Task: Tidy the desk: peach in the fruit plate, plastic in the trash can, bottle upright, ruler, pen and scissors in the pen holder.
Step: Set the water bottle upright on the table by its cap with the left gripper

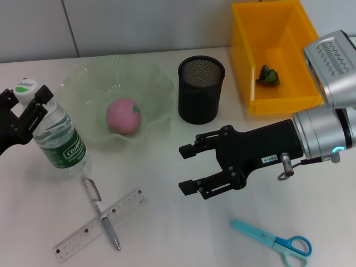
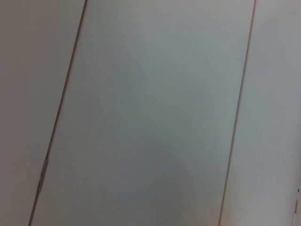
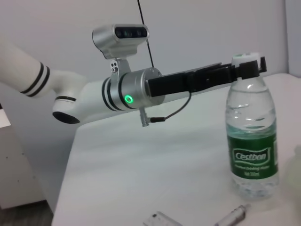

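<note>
Water bottle point(image 1: 59, 136) stands upright near the desk's point(image 1: 167, 222) left edge. Left gripper point(image 1: 26, 107) grips its white cap point(image 1: 25, 87). Release straight outward without tipping the bottle.

Right gripper point(image 1: 186, 168) hangs released over mid-desk. Ruler point(image 1: 100, 225) and pen point(image 1: 101, 213) lie crossed by the front edge. Best to lift the pen first, pinched mid-barrel, and drop it into the mesh pen holder point(image 1: 201, 89).

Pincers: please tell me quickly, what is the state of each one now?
Left pincer: closed on the cap of the upright bottle.
Right pincer: open, holding nothing, above the table between the pen holder and the scissors.
</note>
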Controlling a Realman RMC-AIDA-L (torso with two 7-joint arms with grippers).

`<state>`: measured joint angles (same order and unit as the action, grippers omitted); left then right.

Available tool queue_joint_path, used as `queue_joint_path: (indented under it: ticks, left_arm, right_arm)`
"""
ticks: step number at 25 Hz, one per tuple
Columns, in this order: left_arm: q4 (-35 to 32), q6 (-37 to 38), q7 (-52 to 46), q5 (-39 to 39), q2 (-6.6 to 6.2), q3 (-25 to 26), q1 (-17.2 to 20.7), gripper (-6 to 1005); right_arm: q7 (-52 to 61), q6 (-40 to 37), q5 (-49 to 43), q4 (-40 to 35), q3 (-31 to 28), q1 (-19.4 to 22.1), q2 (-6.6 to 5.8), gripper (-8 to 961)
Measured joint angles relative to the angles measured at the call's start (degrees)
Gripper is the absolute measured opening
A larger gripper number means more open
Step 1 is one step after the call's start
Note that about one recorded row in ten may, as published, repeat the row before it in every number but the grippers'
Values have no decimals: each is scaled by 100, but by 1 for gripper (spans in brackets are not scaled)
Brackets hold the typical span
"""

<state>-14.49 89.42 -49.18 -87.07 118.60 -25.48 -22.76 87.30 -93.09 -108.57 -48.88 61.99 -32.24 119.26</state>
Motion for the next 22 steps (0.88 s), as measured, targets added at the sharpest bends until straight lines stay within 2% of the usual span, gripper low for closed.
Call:
queue_joint_path:
  ticks: [12, 22]
  left_arm:
    - [104, -41, 91, 60, 0, 0, 10, 439]
    - [243, -44, 277, 96, 2, 46, 41, 439]
  right_arm:
    - [-1168, 535, 486, 475, 40, 237, 18, 770]
    - [-1610, 611, 809, 750, 19, 387, 0, 770]
